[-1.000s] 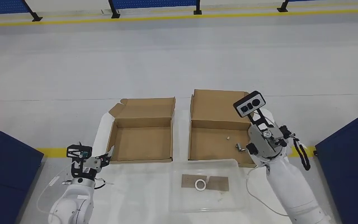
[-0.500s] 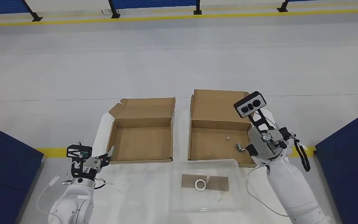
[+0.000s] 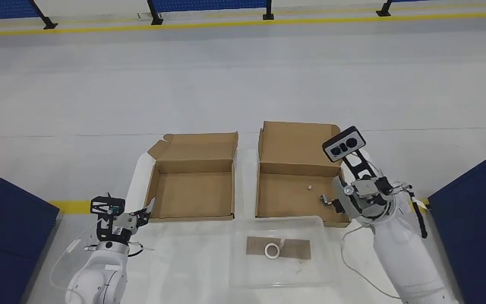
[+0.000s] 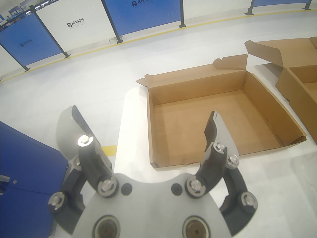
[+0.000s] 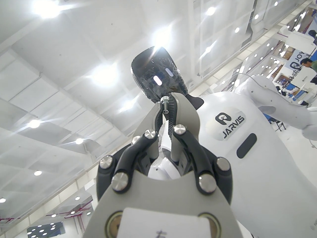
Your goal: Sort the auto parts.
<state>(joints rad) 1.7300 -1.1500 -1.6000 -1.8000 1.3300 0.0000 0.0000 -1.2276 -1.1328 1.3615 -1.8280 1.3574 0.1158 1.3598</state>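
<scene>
Meanwhile right claw (image 5: 164,111), clenched on a small bolt (image 5: 165,103), has tilted over right box (image 3: 288,194) near-right corner, drop pending; left claw (image 4: 144,112) spread, unmoved at desk (image 3: 190,239) left edge.

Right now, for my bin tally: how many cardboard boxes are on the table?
2: the left box stands empty; the right box sits beside it, apart. None seems hidden.

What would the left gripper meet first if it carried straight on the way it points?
Probably the left box, at its near wall by the corner: the open left gripper points low across the table at it. Depth is unclear.
</scene>
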